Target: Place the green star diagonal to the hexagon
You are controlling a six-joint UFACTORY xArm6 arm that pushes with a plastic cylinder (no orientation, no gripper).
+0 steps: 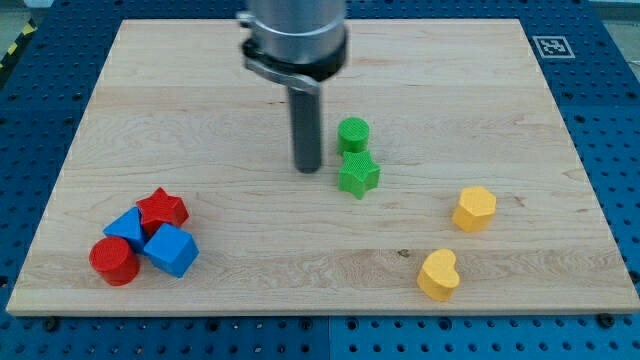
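**Tip next to the green star, blocks in 3 bunches**

No words or brand names to read. The only mark is a black & white square tag [552, 46] at the view's top right corner of the wood board [200, 120]. Its pattern is too small to make out.

Count: 8 blocks in all. 2 green, 2 yellow, 2 red, 2 blue.

The green star [358, 174] sits near the middle of the board. A green round block [352, 133] is just above it, toward the view's top, & the two look like they touch.

My tip [308, 168] is just to the view's left of the green star, w/ a small gap between them. It's a plain dark rod w/ no jaws, so it holds nothing.

The yellow hexagon [474, 208] is to the view's right of the star & a bit lower, well apart. A yellow heart [438, 274] lies below it, near the view's bottom edge.

At the view's bottom left, 4 blocks huddle close: a red star-ish block [162, 209], a red round block [114, 260], a blue block [171, 249] & another blue block [126, 226] between the reds. Can't tell the blue shapes for sure.
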